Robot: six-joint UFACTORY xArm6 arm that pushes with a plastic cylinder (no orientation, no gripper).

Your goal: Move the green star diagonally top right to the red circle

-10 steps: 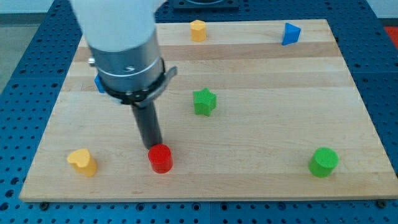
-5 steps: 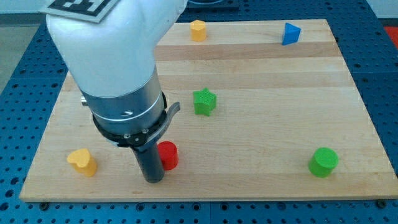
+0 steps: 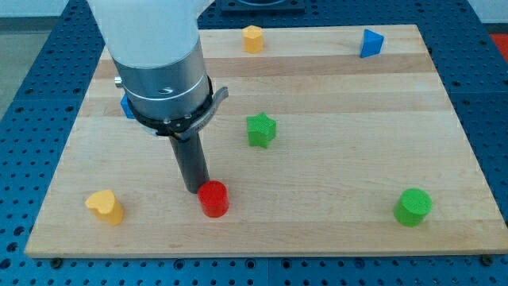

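The green star [image 3: 260, 129] lies near the middle of the wooden board. The red circle [image 3: 213, 199] is a short red cylinder lying below and to the left of the star, near the view's bottom. My tip [image 3: 194, 188] rests on the board just left of and slightly above the red circle, touching or nearly touching it. The star is well up and to the right of my tip, apart from it.
A yellow heart [image 3: 105, 206] lies at bottom left. A green cylinder [image 3: 413, 206] lies at bottom right. A yellow block [image 3: 252, 38] and a blue triangle [image 3: 370, 43] lie at the top. A blue block [image 3: 125, 106] is mostly hidden behind the arm.
My tip went down past the red circle's left side, then came back up. The red circle has shifted slightly right. The green star has not moved.
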